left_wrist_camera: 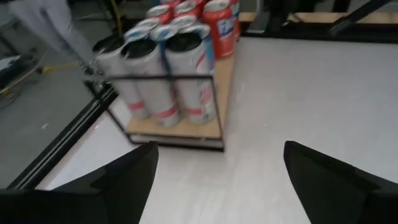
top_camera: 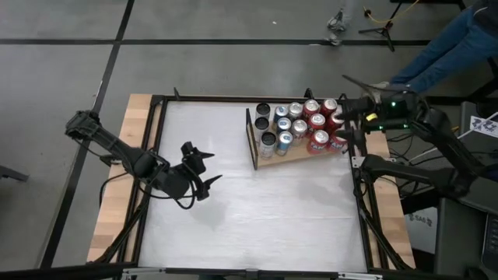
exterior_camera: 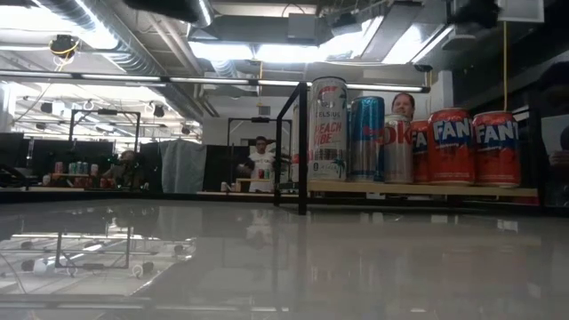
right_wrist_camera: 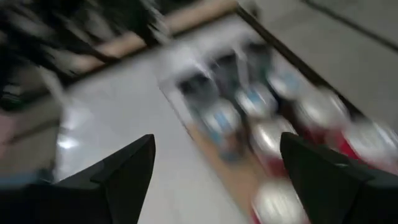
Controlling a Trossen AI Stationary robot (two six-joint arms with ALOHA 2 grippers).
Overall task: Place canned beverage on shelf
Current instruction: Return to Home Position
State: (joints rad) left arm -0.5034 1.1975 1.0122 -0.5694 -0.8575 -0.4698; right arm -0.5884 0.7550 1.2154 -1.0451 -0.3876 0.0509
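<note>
Hanging over the tabletop (top_camera: 257,225) at about 9 o'clock from its middle in the high view, the left hand (top_camera: 210,167) has its fingers spread wide with nothing between them, pointing toward the shelf. The shelf (top_camera: 270,162) lies toward 1 o'clock on the tabletop, with its black frame (top_camera: 251,140) at its 9 o'clock end. It is packed with upright cans: dark-topped cans (top_camera: 268,140) beside the frame, silver-and-blue cans (top_camera: 285,141) in the middle and red cans (top_camera: 320,140) toward 3 o'clock.

The right hand (top_camera: 348,105) hovers at the shelf's 2 o'clock corner, fingers apart and empty. It overlaps the outermost red cans, so their number there is hard to tell. From the right wrist the cans show only as patches of colour, with no label readable.

In the low view the front row partly hides the cans behind it, and a person (exterior_camera: 404,102) in the room beyond shows only above the can tops. In the left wrist view the frame's bar crosses the nearest cans, and the farthest red ones are cut off.
</note>
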